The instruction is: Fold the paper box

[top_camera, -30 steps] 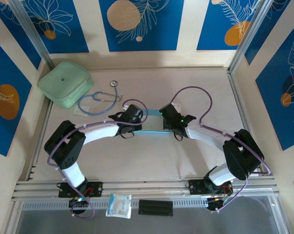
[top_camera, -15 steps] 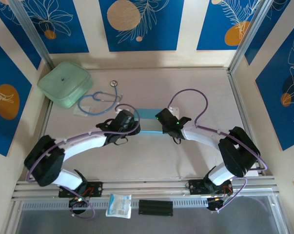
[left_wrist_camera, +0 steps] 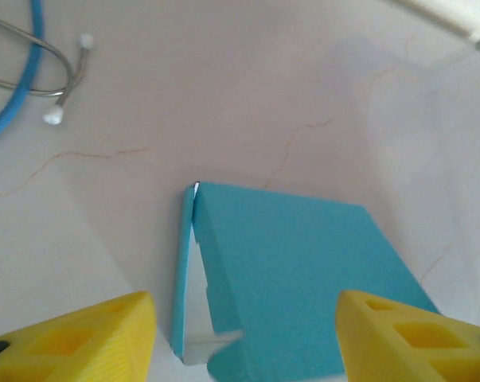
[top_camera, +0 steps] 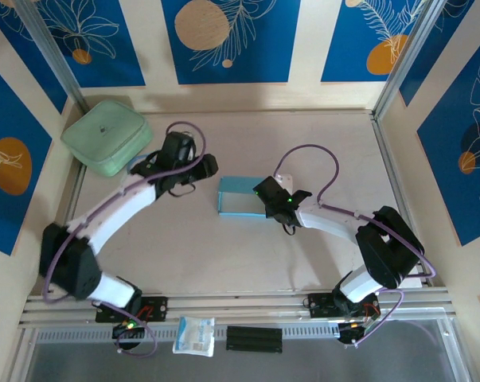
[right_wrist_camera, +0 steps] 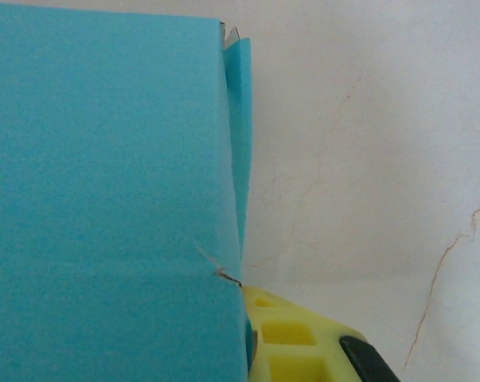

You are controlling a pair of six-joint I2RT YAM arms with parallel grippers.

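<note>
The paper box (top_camera: 238, 197) stands open mid-table, a sky-blue rectangle. My left gripper (top_camera: 204, 166) hovers to its upper left, apart from it. In the left wrist view the box (left_wrist_camera: 303, 270) shows one side flap standing ajar with white inside, and my left gripper (left_wrist_camera: 247, 342) is open, its yellow fingertips (left_wrist_camera: 88, 342) wide at the bottom corners with nothing held. My right gripper (top_camera: 263, 196) sits at the box's right end. In the right wrist view the box (right_wrist_camera: 104, 199) covers the left half, and my right gripper (right_wrist_camera: 251, 338) is shut on its edge, one yellow finger (right_wrist_camera: 303, 342) showing.
A pale green rounded case (top_camera: 107, 137) stands at the back left. A blue stethoscope (left_wrist_camera: 34, 48) lies near it, under my left arm. At the near rail (top_camera: 240, 306) rest a small clear-white packet (top_camera: 194, 335) and a black block (top_camera: 254, 338).
My left gripper opened, let go of the box's left end and drew back up and to the left. The box stayed open. My right gripper stayed shut at the box's right end.
</note>
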